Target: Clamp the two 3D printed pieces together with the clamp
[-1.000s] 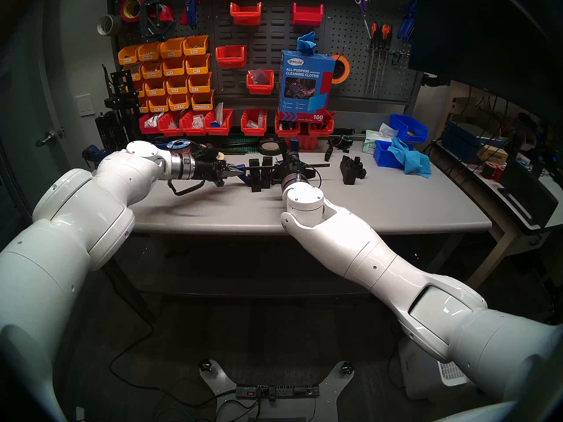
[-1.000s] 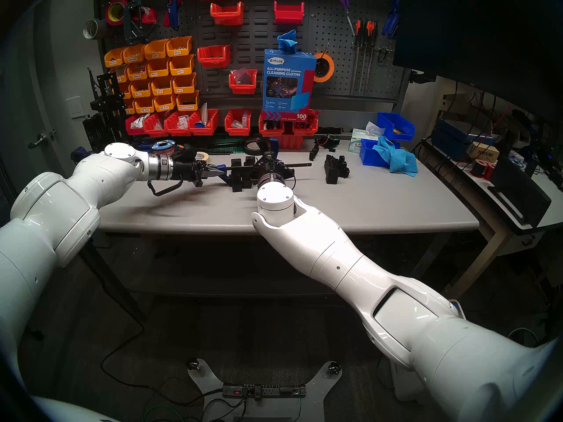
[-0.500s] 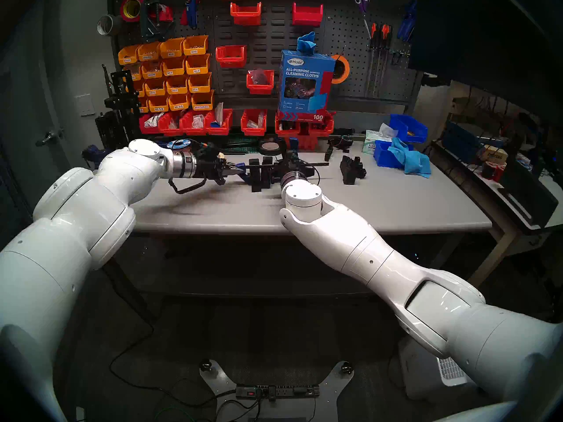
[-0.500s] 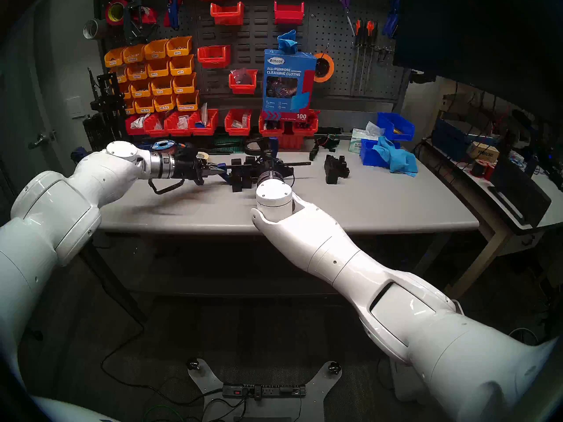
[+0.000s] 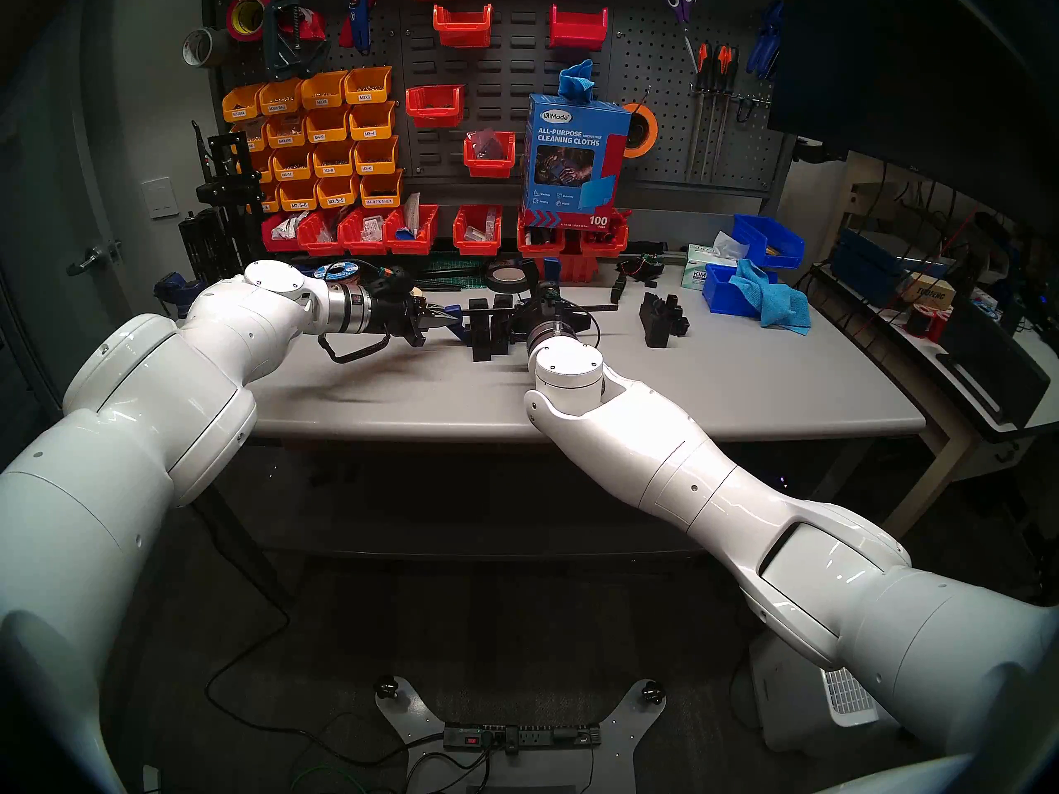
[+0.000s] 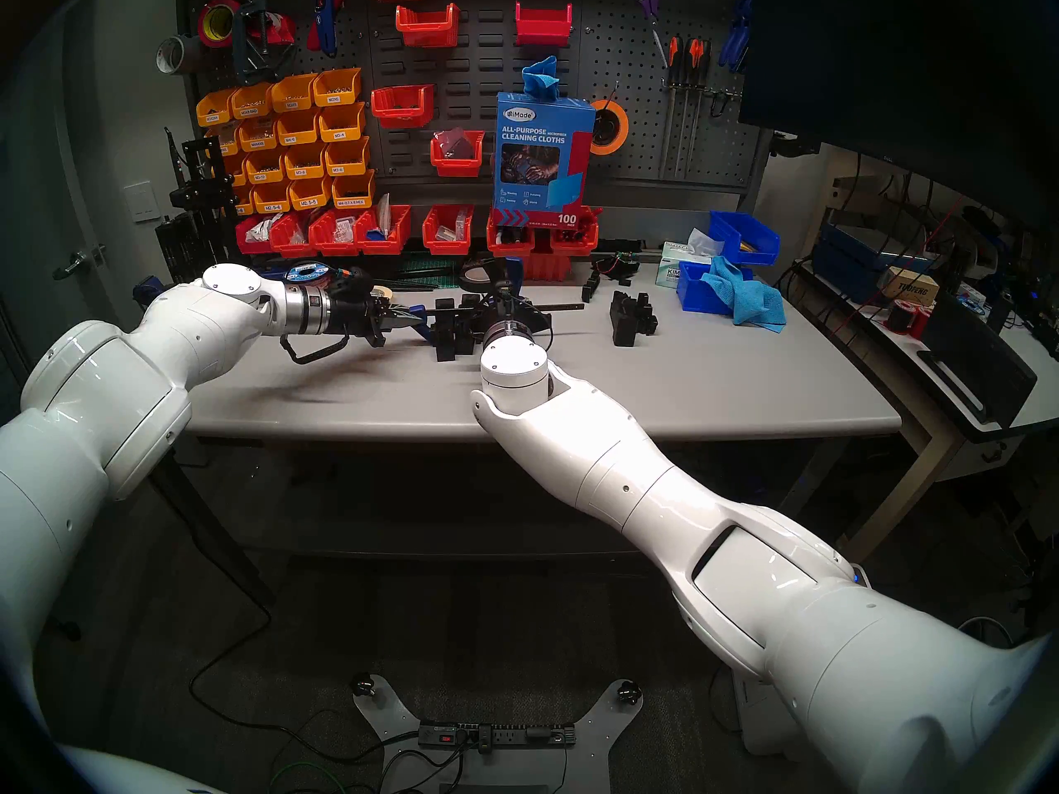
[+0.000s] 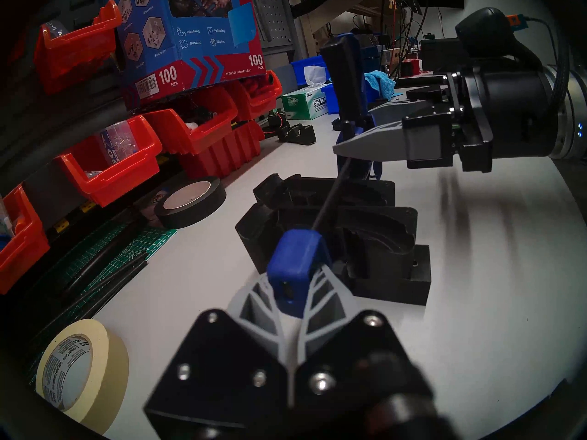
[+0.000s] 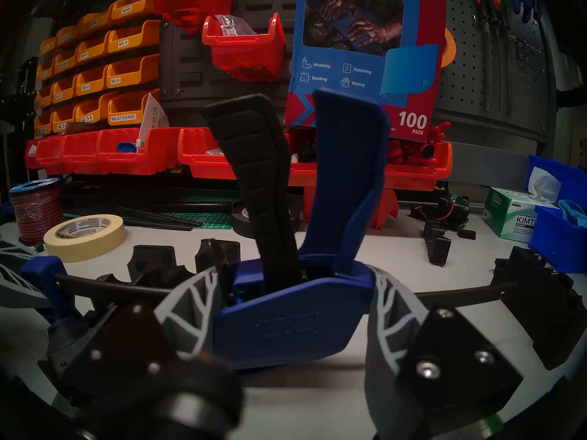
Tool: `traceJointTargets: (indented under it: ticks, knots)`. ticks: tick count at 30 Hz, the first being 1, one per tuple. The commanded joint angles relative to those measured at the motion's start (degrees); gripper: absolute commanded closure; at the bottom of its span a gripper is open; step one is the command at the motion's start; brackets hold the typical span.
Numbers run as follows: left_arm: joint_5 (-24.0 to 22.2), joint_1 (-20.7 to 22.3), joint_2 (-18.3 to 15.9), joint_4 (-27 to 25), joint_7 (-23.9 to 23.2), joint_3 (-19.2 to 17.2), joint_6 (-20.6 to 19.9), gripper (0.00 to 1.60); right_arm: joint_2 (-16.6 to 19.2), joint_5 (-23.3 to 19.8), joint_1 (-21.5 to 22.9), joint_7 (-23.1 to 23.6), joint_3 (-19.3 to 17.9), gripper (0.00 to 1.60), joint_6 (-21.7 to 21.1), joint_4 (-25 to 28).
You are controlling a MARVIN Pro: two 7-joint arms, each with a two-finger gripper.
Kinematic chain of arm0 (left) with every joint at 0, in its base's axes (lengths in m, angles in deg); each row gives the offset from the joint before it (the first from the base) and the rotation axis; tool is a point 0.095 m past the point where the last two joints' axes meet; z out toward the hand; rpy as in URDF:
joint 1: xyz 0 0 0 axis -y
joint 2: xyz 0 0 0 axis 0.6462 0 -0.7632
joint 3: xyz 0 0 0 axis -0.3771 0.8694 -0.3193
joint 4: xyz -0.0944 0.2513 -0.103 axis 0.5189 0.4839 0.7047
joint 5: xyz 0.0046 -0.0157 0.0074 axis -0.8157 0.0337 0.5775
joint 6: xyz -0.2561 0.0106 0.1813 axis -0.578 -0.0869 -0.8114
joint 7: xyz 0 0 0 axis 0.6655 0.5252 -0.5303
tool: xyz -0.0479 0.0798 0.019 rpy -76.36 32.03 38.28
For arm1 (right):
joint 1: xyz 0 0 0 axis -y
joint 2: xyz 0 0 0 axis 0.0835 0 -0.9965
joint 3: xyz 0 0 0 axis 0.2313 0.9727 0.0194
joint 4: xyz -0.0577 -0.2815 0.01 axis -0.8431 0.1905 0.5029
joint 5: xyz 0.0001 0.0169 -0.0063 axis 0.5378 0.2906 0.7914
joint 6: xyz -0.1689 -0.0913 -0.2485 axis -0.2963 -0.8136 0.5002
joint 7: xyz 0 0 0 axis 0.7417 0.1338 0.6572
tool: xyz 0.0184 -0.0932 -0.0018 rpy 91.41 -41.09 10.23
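The two black 3D printed pieces (image 5: 490, 330) stand side by side mid-table, under the clamp's thin black bar (image 5: 590, 308); they also show in the left wrist view (image 7: 374, 229). My left gripper (image 5: 448, 318) is shut on the clamp's blue end jaw (image 7: 293, 258), left of the pieces. My right gripper (image 8: 295, 276) is shut on the clamp's blue sliding body (image 8: 286, 325), right of the pieces. Its black trigger (image 8: 260, 175) and blue handle (image 8: 346, 175) point up. I cannot tell whether the jaws touch the pieces.
A bulkier pronged black part (image 5: 662, 320) stands to the right, and a blue bin with a cloth (image 5: 745, 294) beyond it. A masking tape roll (image 7: 82, 366), a black tape roll (image 5: 507, 277), a wire spool (image 5: 338, 272) and red bins (image 5: 412, 231) line the back.
Both grippers, still holding the clamp, have barely moved. The right wrist has moved a little to the left. The pieces have not moved.
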Motion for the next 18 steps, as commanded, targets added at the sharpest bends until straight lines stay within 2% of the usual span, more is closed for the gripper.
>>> traceJointTargets:
  ticks: [1, 18]
  knots:
    - [-0.02, 1.46, 1.09, -0.19, 1.65, -0.12, -0.35, 1.60, -1.75, 0.13, 1.63, 1.46, 0.51, 1.60, 0.23, -0.62]
    - [0.43, 0.98, 0.99, -0.46, 2.30, -0.38, -0.79, 1.60, -4.84, -1.98, 3.45, 4.20, 1.90, 1.60, 0.14, -2.68]
